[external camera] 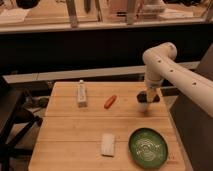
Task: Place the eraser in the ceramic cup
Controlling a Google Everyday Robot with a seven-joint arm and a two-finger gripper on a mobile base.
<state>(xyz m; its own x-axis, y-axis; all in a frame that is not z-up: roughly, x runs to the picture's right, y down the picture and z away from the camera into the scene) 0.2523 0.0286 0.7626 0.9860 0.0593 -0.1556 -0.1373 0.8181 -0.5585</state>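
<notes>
A small pale ceramic cup (144, 105) stands on the wooden table (75, 125) near its far right edge. My gripper (148, 98) hangs straight down from the white arm, right over the cup, and hides the cup's rim. I cannot tell whether anything is held in it. A white flat rectangular block (108, 144), which looks like the eraser, lies on the table near the front, left of the green plate and well apart from the gripper.
A green patterned plate (147, 146) sits at the front right. A red-orange elongated object (109, 101) lies mid-table, left of the cup. A white upright bottle-like item (81, 93) stands at the far left. A dark shelf runs behind the table.
</notes>
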